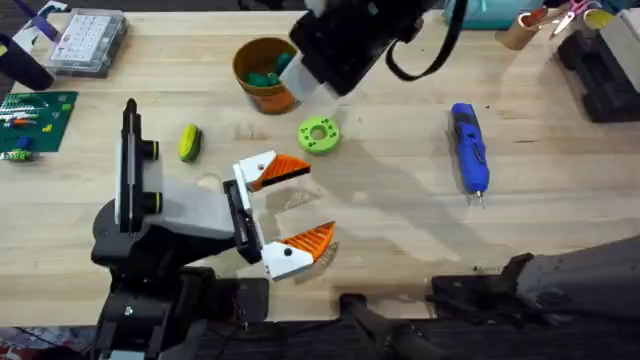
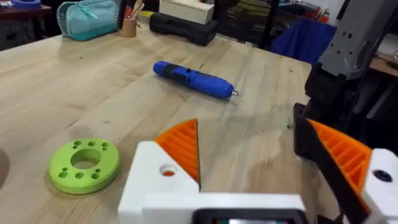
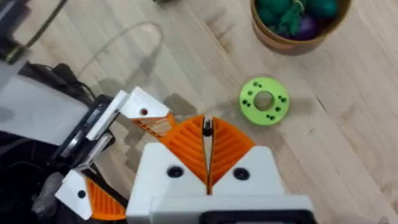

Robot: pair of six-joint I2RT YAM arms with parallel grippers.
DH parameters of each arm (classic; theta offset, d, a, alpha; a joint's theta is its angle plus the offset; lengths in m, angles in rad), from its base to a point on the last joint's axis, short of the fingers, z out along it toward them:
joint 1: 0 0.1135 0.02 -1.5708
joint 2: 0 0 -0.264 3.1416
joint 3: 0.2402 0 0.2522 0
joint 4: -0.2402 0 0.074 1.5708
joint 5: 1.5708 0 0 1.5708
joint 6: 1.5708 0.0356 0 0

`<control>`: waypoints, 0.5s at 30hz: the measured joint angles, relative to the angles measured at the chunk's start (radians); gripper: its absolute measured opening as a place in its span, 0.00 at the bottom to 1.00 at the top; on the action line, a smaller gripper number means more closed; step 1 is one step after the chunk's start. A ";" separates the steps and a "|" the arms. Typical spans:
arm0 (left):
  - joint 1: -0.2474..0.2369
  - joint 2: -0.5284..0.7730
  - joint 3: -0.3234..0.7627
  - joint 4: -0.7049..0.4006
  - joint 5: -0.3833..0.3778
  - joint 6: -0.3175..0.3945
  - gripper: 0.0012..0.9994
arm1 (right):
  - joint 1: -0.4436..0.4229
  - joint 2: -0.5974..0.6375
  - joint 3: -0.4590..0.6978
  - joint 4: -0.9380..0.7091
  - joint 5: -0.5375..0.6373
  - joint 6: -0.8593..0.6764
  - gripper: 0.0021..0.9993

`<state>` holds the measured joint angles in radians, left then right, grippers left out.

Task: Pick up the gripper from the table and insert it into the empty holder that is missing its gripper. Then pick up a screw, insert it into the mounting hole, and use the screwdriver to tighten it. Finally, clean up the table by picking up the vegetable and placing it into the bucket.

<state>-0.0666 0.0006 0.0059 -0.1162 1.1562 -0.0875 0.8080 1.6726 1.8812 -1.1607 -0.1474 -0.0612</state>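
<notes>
Seemingly mid-way through the screw step, the right gripper [image 3: 207,135] hangs above the table [image 1: 400,230] with its orange pads pressed together. A small dark speck sits at their tips, perhaps a screw, though it is too small to tell. The left gripper [image 1: 285,212] rests low near the middle of the table, fingers spread wide apart around nothing.

The screwdriver [image 1: 469,148] lies untouched on the table, well to the right. The vegetable [image 1: 190,142] lies on the wood just ahead of the left arm. The bucket [image 1: 262,72] stands farther back, with teal and purple pieces already inside, and a green ring [image 1: 319,134] lies between it and the left gripper.

If a screw is held, the next move calls for carrying it to the mounting hole and setting it in upright, then fetching the screwdriver.

The empty mounting hole can be made out in one of the left gripper's white finger bases. From overhead the right arm [image 1: 350,40] is a dark blur that cuts off part of the bucket's rim.
</notes>
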 joint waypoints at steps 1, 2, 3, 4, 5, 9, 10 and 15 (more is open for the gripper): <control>0.000 0.000 0.000 0.000 0.000 0.000 0.99 | 0.010 0.000 0.003 0.001 0.000 0.000 0.01; 0.000 0.000 0.000 0.000 0.000 0.000 0.99 | 0.021 0.000 0.004 0.000 0.000 0.000 0.01; 0.000 0.000 0.000 0.000 0.000 0.000 0.99 | 0.031 0.000 0.005 0.000 0.000 0.000 0.01; 0.000 0.000 0.000 0.000 0.000 0.000 0.99 | 0.041 0.000 0.005 0.000 0.000 0.000 0.01; 0.000 0.000 0.000 0.000 0.000 0.000 0.99 | 0.052 0.000 0.005 -0.001 0.000 0.000 0.01; 0.000 0.000 0.000 0.000 0.000 0.000 0.99 | 0.091 0.000 0.005 -0.001 0.000 0.000 0.01; 0.000 0.000 0.000 0.000 0.000 0.000 0.99 | 0.098 0.000 0.005 -0.001 0.000 -0.001 0.01; 0.000 0.000 0.000 0.000 0.000 0.000 0.99 | 0.128 0.000 0.005 -0.002 0.000 -0.003 0.01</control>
<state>-0.0669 0.0006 0.0059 -0.1162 1.1564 -0.0875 0.9357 1.6726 1.8862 -1.1626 -0.1478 -0.0647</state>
